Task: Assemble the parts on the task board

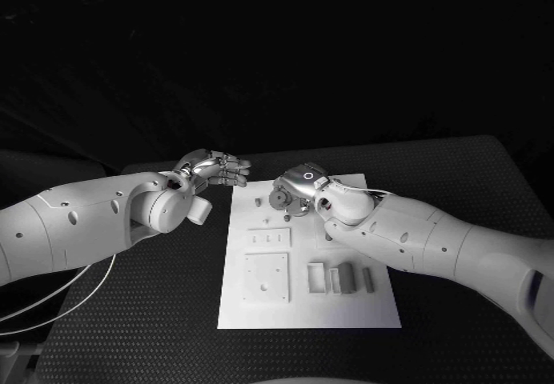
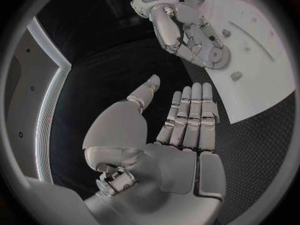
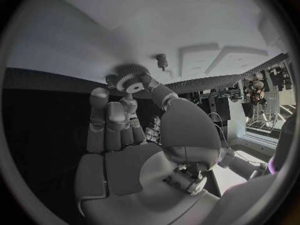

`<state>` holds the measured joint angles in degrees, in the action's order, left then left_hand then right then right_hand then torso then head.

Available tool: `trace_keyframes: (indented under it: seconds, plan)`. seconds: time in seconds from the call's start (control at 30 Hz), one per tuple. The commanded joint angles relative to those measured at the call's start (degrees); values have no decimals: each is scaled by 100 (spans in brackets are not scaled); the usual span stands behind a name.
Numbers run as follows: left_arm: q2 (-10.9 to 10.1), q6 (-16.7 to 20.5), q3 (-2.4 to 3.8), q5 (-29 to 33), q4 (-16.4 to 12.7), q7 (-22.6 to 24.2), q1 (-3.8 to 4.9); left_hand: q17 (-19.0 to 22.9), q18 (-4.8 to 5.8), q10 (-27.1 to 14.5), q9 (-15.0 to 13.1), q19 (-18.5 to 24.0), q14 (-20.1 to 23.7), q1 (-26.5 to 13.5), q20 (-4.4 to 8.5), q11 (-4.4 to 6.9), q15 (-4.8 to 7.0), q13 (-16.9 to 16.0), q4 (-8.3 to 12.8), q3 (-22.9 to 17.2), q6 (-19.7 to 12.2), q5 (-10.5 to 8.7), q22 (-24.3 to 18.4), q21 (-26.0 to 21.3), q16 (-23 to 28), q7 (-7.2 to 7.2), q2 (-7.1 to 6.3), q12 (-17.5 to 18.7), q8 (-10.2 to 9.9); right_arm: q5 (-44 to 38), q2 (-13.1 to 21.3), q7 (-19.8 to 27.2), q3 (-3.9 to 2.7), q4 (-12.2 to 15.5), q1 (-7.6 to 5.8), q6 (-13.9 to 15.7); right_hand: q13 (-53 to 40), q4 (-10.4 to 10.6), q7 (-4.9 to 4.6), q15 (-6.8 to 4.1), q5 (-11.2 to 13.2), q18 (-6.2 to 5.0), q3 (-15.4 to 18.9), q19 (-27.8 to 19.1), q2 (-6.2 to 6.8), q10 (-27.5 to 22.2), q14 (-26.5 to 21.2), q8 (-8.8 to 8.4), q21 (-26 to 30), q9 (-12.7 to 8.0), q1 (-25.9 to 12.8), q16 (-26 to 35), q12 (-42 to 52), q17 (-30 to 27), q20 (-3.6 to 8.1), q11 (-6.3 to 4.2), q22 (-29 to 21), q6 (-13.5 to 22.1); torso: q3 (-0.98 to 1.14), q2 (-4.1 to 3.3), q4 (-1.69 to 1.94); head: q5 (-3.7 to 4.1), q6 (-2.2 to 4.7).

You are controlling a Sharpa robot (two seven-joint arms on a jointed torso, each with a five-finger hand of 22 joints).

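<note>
1. the left hand (image 1: 214, 170) hung just off the board's far left corner, over the black table (image 1: 138, 320). its fingers lay straight and apart with nothing in them, plain to see in its own wrist view (image 2: 181, 120).
2. the white board (image 1: 310, 316) lay in the middle of the table. low blocks sat at its near end (image 1: 339, 278), with a square plate (image 1: 266, 278) to their left and a small slotted plate (image 1: 269, 238) above that.
3. the right hand (image 1: 298, 188) was over the board's far end, pinching a small toothed wheel (image 3: 132, 80) between thumb and fingertips. that wheel was the part in play, held just above the board.
4. a short peg (image 3: 162, 61) stood on the board just on the near side of the wheel. i took it for the seat, though i could not be sure.
5. to do the step well, i judged the wheel should be kept flat, its bore lined up over the peg, then lowered straight and let go only once seated. a tilt could jam it.
6. the right wrist view showed the wheel's teeth, bore and grip, which the head view showed only small. the head view alone gave the whole layout of the board. the left wrist view showed the right hand (image 2: 187, 35) from the side, with two small loose pieces (image 2: 236, 76) on the board near it.
</note>
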<state>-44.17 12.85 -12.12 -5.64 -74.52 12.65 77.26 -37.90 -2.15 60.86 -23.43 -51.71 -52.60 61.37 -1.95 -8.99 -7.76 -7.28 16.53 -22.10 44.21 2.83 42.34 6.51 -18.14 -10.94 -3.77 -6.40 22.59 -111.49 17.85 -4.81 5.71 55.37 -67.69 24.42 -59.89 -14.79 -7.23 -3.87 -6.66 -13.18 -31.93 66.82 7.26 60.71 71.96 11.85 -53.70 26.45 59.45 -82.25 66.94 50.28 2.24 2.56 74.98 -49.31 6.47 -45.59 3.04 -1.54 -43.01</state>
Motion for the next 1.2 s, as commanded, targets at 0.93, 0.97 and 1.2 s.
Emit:
trace_keyframes:
  seconds: [0.93,0.97,1.2]
  plan:
    - [-4,-55,4,24,27,31,4,-18,-72,7,-6,-45,-32,-37,-5,-38,5,-6,4,8,-5,-1,11,-27,48,-39,-7,44,-42,106,211,-82,-93,314,-14,130,15,143,-229,57,-8,-182,-4,49,21,8,18,19,36,3,-32,13,17,20,9,40,88,205,0,-1,411,34,10]
    - [-6,-54,4,24,26,29,4,-18,-72,7,-6,-45,-32,-37,-5,-38,5,-6,4,8,-5,-1,11,-27,49,-39,-7,45,-42,106,218,-85,-99,321,-16,126,15,143,-229,57,-8,-182,-4,50,21,9,18,20,36,3,-32,13,17,20,9,40,89,204,1,-1,409,32,11]
    - [-16,-42,4,24,28,35,4,-20,-72,9,-7,-44,-32,-36,-5,-37,5,-6,4,8,-4,-1,11,-29,51,-38,-8,45,-41,106,273,-111,-180,371,-28,136,18,159,-225,53,-8,-182,-2,53,31,11,21,32,36,6,-38,13,22,21,11,36,90,186,3,0,415,35,20]
